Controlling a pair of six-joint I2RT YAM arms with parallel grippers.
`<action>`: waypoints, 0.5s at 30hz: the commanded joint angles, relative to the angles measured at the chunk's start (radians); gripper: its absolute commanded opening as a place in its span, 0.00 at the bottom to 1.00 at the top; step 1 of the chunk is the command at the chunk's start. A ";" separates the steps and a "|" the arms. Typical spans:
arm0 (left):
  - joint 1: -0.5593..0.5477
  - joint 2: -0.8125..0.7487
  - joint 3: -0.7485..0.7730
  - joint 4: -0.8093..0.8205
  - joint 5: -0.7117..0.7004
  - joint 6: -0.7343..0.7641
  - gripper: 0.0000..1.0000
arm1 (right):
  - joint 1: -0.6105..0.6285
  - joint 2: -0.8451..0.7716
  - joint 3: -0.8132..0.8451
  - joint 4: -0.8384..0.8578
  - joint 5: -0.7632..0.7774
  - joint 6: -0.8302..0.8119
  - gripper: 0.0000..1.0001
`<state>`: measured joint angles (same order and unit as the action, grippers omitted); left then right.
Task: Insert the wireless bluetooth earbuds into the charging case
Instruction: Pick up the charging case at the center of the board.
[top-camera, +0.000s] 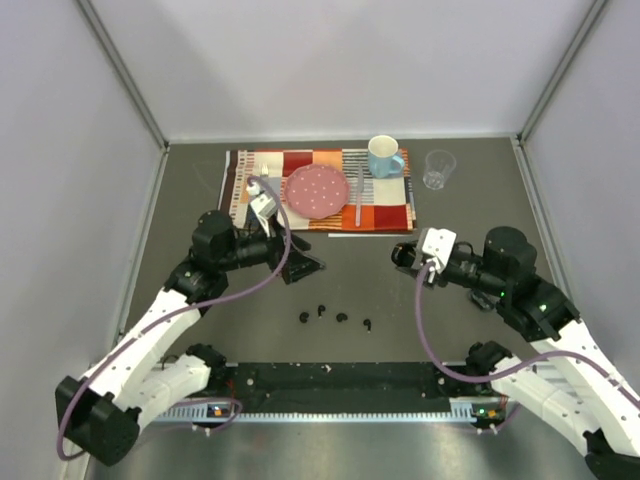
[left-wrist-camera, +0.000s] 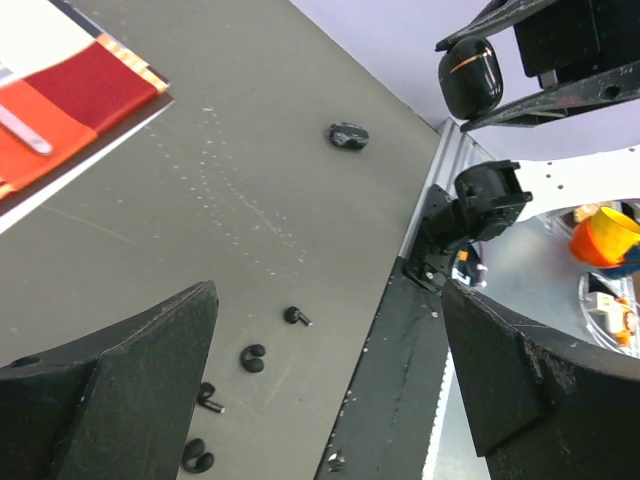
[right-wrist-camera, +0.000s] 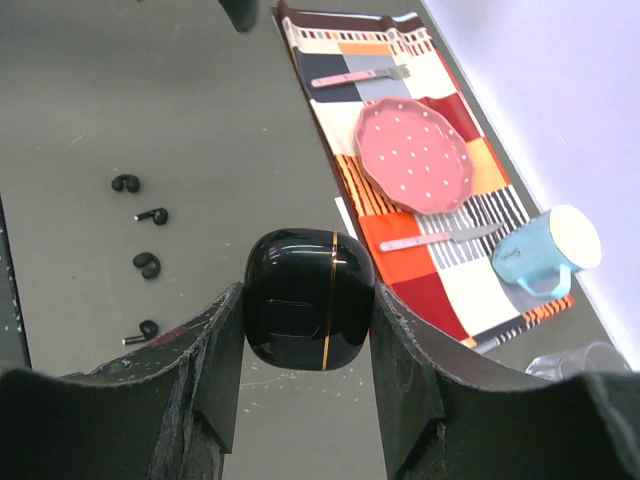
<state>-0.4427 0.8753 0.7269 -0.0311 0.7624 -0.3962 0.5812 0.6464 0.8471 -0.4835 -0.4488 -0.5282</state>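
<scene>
From the top camera we see the four earbuds in a loose row on the desk, near the front rail and between the two arms. The left claw hangs just behind them, off the front edge of the placemat. The right claw faces it from the right. A red plate, a blue mug and a clear cup sit at the back.

Over to the left wrist: the left claw is spread as wide as it goes, with nothing between its fingers. Below it lie the earbuds, each loose on the desk. Across the way the right claw is pinching the glossy black charging case. A second small dark oval lies on the desk beyond.

Now the right wrist: the right claw is partly closed, both fingers pressed to the sides of the charging case. The case's lid is shut, with a thin gold line down its face. The earbuds lie off to the left, well apart from the case.
</scene>
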 joint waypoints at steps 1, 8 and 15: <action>-0.057 0.060 0.083 0.117 -0.018 -0.067 0.99 | 0.012 -0.004 0.017 0.025 -0.117 -0.068 0.00; -0.212 0.200 0.169 0.203 -0.141 -0.101 0.97 | 0.014 0.033 0.040 0.037 -0.142 -0.066 0.00; -0.313 0.306 0.206 0.313 -0.267 -0.144 0.92 | 0.049 0.078 0.023 0.126 -0.082 -0.015 0.00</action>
<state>-0.7124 1.1393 0.8852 0.1604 0.5915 -0.5003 0.5938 0.7132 0.8471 -0.4526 -0.5468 -0.5652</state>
